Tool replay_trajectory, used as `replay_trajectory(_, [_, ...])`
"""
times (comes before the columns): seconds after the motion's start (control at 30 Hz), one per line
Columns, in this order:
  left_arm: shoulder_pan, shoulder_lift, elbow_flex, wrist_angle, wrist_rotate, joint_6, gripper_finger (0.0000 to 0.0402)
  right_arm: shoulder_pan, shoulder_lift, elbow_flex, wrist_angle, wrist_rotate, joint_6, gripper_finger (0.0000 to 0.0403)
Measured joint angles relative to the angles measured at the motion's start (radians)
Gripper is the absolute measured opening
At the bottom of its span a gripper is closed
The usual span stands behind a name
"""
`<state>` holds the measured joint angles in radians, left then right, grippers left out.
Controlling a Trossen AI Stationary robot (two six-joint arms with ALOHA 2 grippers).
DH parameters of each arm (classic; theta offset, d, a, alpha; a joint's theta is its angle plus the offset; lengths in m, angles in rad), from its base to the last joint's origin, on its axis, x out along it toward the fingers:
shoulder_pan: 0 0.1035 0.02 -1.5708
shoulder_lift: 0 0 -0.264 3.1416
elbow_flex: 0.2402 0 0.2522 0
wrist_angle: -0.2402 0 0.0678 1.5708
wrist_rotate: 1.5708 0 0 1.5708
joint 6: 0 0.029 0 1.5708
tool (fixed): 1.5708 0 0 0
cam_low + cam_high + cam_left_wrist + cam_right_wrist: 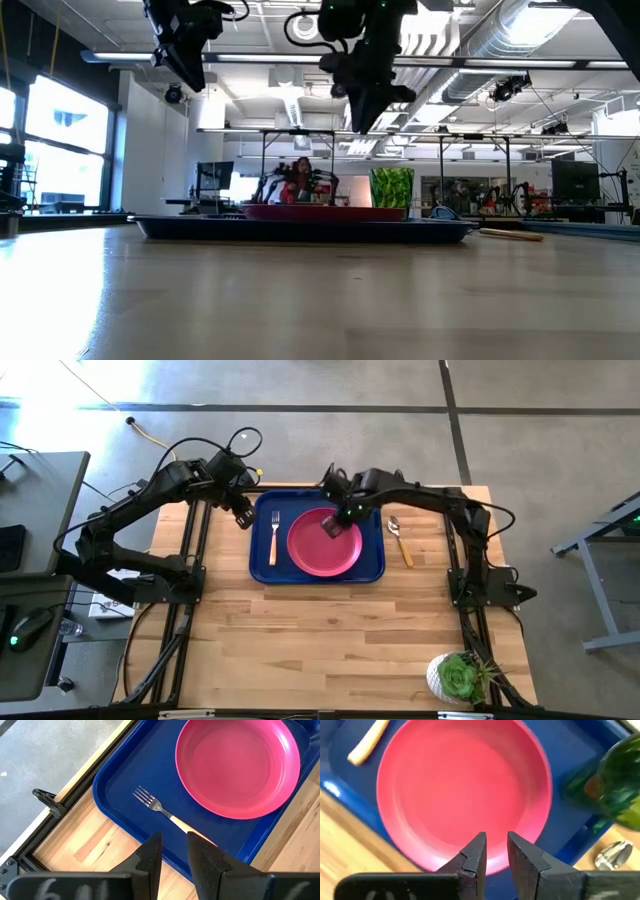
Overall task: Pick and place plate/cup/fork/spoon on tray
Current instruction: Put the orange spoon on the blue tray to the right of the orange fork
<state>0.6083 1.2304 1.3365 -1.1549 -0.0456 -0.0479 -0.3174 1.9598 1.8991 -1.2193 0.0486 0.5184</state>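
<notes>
The dark blue tray (262, 565) lies at the table's far middle. The pink-red plate (318, 550) lies flat on it. The fork (273, 538) lies on the tray left of the plate, tines toward the far edge. The green cup (612, 780) stands on the tray beside the plate and also shows in the low view (392, 188); my right arm hides it in the high view. The spoon (400, 540) lies on the table right of the tray. My right gripper (330, 528) hangs above the plate, part open and empty. My left gripper (243, 518) hangs above the tray's left rim, part open and empty.
A white pot with a green succulent (458, 678) stands at the table's near right corner. The near half of the wooden table (320, 640) is bare wood. Black frame rails (185, 610) run along the table's left and right sides.
</notes>
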Motion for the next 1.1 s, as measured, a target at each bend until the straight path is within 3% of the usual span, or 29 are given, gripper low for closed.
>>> replay_trajectory(0.3, [0.000,0.000,0.000,0.000,0.000,0.026,0.0081,0.153,0.001,-0.096,-0.096,-0.021,0.111,0.0067])
replay_trajectory(0.67, [0.000,0.000,0.000,0.000,0.000,0.051,0.0081,0.255,-0.007,-0.294,-0.132,-0.050,0.252,0.0067])
replay_trajectory(0.83, [0.000,0.000,0.000,0.000,0.000,0.025,0.0081,0.260,-0.082,-0.421,-0.083,-0.059,0.284,0.0067])
replay_trajectory(1.1, [0.000,0.000,0.000,0.000,0.000,-0.014,0.0081,0.226,-0.304,-0.661,0.050,-0.044,0.325,0.0067])
